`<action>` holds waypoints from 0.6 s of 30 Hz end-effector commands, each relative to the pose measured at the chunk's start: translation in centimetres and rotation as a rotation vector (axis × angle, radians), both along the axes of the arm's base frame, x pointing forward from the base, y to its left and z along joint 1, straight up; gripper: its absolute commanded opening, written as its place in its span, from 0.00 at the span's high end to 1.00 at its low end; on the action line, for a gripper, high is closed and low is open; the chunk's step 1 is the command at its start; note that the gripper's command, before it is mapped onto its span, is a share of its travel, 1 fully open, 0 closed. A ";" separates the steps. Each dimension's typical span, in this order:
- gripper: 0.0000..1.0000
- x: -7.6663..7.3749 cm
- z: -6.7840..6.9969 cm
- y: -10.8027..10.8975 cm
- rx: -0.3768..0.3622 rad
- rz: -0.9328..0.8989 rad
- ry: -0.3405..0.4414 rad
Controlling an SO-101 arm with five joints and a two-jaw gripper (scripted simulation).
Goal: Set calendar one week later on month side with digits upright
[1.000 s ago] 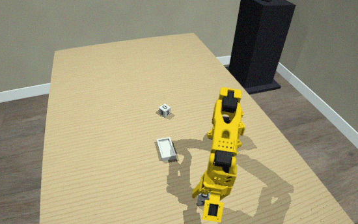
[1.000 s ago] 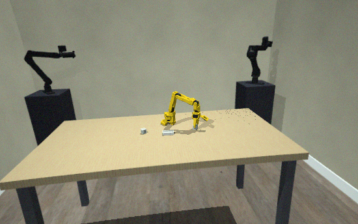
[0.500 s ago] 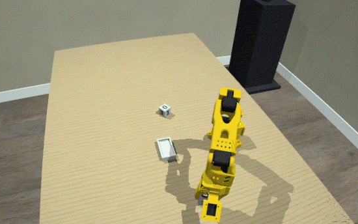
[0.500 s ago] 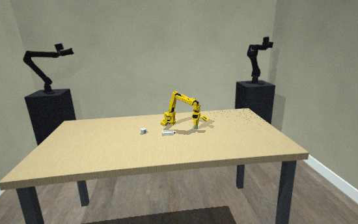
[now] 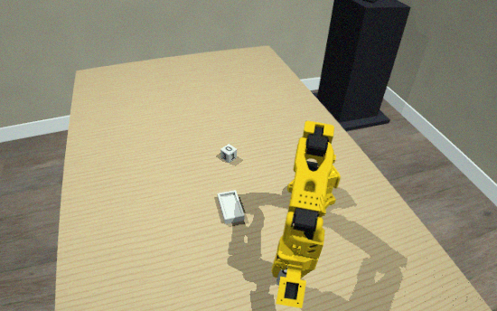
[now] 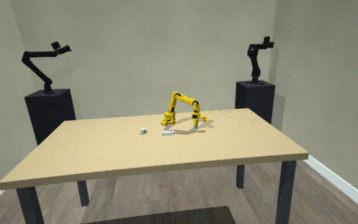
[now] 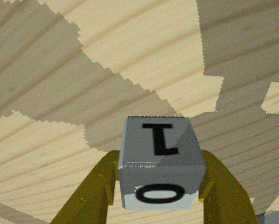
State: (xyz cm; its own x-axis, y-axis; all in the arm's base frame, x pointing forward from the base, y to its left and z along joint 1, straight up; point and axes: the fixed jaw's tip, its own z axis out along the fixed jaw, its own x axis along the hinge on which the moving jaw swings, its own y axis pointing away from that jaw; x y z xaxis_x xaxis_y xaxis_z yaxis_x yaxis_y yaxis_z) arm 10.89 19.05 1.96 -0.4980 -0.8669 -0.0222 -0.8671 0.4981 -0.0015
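My gripper [image 5: 285,274] [image 6: 195,127] [image 7: 159,162] is shut on a white cube [image 7: 140,131], one finger against each side. In the wrist view its upper visible face shows a 1 and the face below it a 0, both turned. The arm hides most of this cube in the top view; whether it touches the table cannot be told. A second white cube [image 5: 229,154] [image 6: 143,131] stands on the table beyond the tray, with a 0 on top and what look like 1s on two sides. The white tray [image 5: 235,221] [image 6: 168,133] lies flat and empty.
The yellow arm [image 5: 309,194] [image 6: 185,98] arches to the right of the tray in the top view and casts shadows on the wooden table [image 5: 131,181] [image 6: 110,153]. Two black arms on dark pedestals [image 6: 50,111] [image 6: 255,98] stand behind the table in the exterior view.
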 end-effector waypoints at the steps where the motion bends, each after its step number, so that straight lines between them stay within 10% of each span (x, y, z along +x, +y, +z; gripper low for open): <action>1: 0.84 0.3 0.3 0.1 0.018 0.000 -0.011; 18: 0.98 0.3 0.3 0.1 0.018 0.000 -0.011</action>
